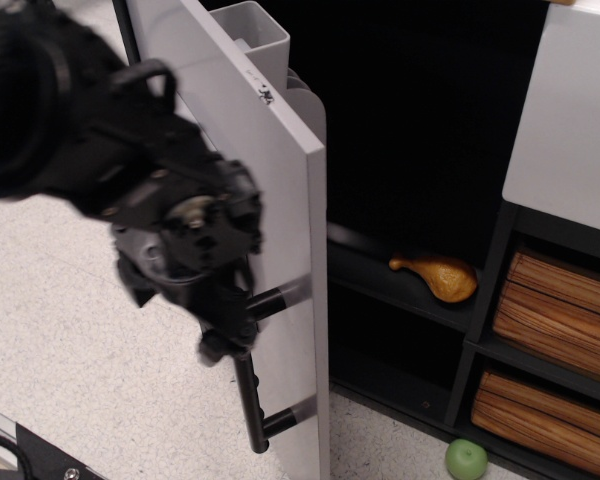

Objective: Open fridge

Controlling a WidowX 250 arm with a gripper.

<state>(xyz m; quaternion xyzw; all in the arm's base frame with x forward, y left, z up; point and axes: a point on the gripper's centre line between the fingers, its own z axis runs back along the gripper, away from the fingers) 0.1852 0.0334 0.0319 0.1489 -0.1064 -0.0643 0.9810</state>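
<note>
The fridge's light grey door stands swung wide open, seen almost edge-on. Its black shelved interior is exposed. The long black bar handle runs down the door's outer face. My black gripper sits at the upper part of the handle, motion-blurred, and appears shut on it. The arm hides the dispenser recess and most of the door's front.
A toy chicken drumstick lies on a fridge shelf. A white-topped cabinet with wooden-slat drawers stands to the right. A green apple lies on the floor. A grey door bin shows behind the door.
</note>
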